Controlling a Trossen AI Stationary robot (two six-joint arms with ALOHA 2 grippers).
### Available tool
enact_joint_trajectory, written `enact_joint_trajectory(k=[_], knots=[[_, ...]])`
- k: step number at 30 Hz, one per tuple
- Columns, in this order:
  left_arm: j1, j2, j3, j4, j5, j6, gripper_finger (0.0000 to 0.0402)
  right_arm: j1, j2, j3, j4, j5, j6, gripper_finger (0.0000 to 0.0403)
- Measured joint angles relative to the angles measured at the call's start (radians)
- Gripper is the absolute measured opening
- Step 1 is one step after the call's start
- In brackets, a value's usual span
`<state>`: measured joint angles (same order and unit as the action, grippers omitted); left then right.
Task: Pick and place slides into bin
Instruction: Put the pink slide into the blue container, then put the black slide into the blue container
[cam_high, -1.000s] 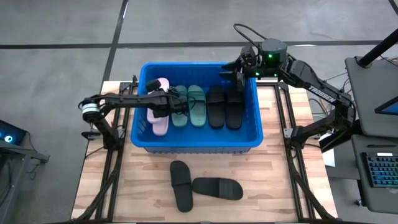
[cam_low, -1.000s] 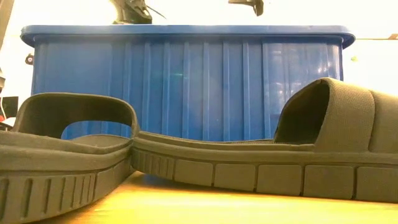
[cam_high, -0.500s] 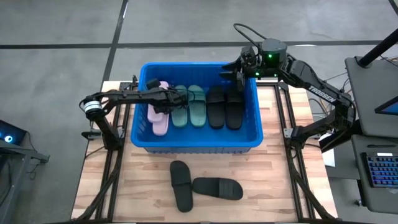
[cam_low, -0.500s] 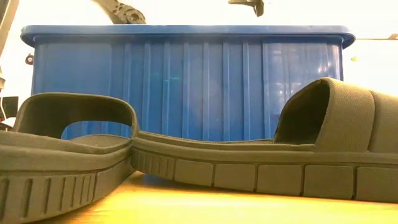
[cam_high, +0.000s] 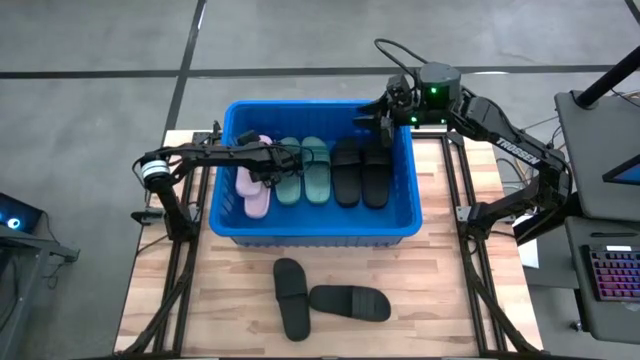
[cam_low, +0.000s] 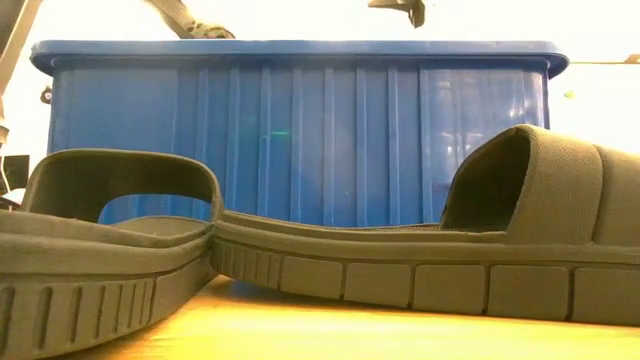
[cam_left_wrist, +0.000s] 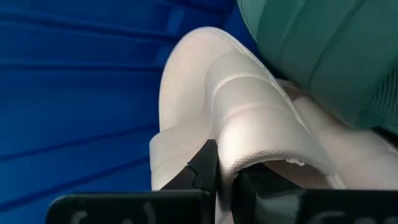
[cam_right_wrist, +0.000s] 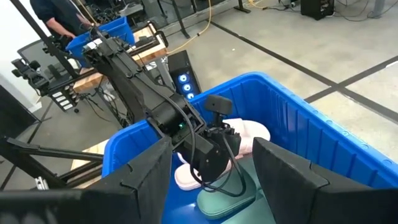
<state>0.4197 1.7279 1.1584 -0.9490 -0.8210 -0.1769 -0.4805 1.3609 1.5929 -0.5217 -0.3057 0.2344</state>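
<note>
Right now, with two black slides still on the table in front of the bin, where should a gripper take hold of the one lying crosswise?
Grip the crosswise black slide by its wide top strap, coming from above. In the low view the strap arches well clear of the sole, leaving a gap for one finger underneath. Its other end touches the second black slide, so stay at the strap end.

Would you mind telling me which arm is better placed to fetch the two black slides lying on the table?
Right: the right gripper hangs open and empty above the bin, while the left gripper is clamped on a pink slide inside it.

Six slides (cam_high: 318, 170) lie side by side in the bin (cam_high: 315, 228); two more (cam_high: 318, 298) rest on the bench (cam_high: 200, 300) before it, touching
</note>
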Motion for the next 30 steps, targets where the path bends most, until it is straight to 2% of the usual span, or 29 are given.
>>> enact_joint_trajectory(k=[5,13,19,25,30], knots=[[0.002,-0.01,0.005,-0.004,0.029,0.001,0.0046,0.0,0.0,0.0,0.0,0.0,-0.008,0.0215],[0.002,-0.023,0.008,-0.027,0.09,0.001,0.0165,0.0,0.0,0.0,0.0,0.0,-0.008,0.0215],[0.002,-0.068,0.008,-0.068,0.116,0.004,0.0236,0.0,0.0,0.0,0.0,0.0,-0.008,0.0215],[0.003,-0.125,0.008,-0.067,0.179,0.048,0.0288,0.0,0.0,0.0,0.0,0.0,-0.011,0.0215],[0.002,-0.169,0.01,-0.071,0.234,0.093,0.0312,0.0,0.0,0.0,0.001,0.0,-0.011,0.0215]])
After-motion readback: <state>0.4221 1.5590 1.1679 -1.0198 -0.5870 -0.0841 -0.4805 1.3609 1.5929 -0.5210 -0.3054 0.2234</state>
